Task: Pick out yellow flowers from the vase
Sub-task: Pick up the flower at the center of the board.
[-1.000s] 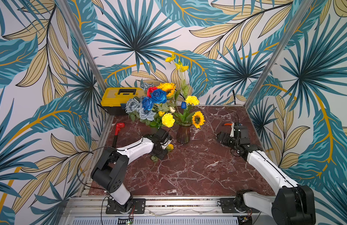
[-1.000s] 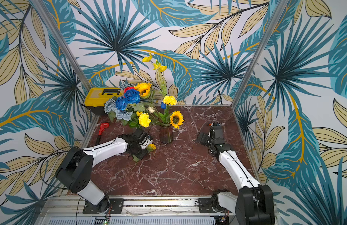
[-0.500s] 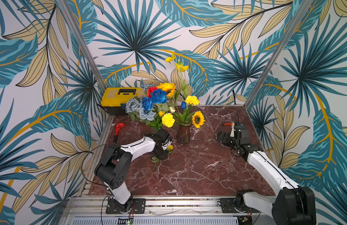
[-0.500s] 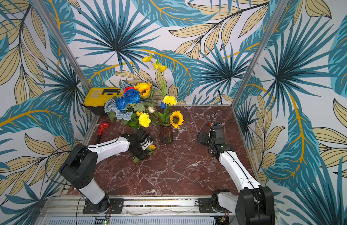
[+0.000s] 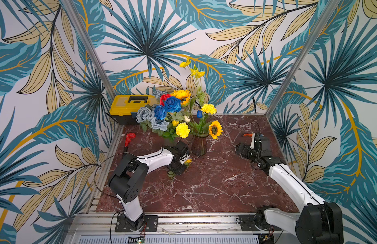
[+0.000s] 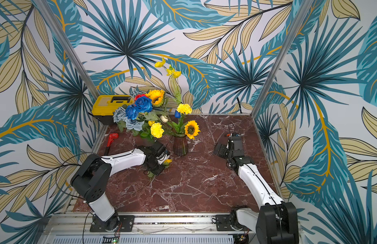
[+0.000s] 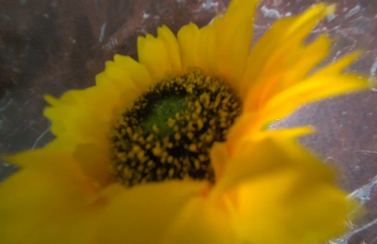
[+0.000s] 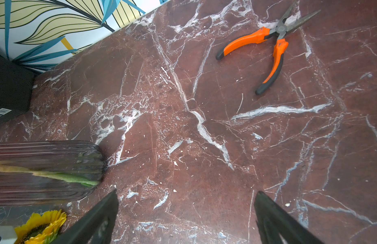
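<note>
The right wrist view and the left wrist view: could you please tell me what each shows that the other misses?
Only the right wrist view: orange-handled pliers, the glass vase and the open right gripper. Only the left wrist view: the dark centre of a sunflower, close and blurred. Shared: the red marble tabletop and a sunflower head.

Red marble tabletop (image 5: 215, 186): glass vase (image 5: 199, 145), yellow toolbox (image 5: 128, 103) in back corner, red tool (image 5: 129, 136), orange pliers (image 8: 278, 49).

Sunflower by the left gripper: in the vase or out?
Out. The sunflower lies down at the table by the left gripper, apart from the vase. Grip unclear.
</note>
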{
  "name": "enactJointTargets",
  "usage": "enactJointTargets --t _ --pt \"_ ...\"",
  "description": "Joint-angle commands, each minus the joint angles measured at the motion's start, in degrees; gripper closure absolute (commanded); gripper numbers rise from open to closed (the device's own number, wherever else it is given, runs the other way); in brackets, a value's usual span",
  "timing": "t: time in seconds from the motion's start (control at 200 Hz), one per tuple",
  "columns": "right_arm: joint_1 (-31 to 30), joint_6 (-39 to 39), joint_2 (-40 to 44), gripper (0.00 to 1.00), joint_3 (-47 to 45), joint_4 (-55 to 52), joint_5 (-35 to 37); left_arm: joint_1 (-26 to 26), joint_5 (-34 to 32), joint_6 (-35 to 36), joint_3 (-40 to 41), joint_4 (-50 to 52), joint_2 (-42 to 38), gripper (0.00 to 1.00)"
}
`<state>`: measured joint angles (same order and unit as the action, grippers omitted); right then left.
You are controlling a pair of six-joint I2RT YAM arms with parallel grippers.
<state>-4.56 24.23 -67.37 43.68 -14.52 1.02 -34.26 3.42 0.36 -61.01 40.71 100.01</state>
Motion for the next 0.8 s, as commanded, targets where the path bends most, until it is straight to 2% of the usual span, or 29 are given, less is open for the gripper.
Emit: enactJointTargets --t 0.0,0.32,0.796 --pt "-0.4 0.6 0.9 0.01 0.1 -0.9 0.3 -0.5 -0.5 -0.9 -1.8 1.3 -1.1 1.00" --pt "-0.4 0.8 1.9 0.01 -0.3 -1.1 0.3 -0.8 7.2 -0.5 0.9 2.8 -16.0 1.00" --pt "-0.5 0.7 4.0 0.01 -0.5 -2.6 0.1 -1.9 18.5 2.9 2.1 8.9 -21.0 1.00"
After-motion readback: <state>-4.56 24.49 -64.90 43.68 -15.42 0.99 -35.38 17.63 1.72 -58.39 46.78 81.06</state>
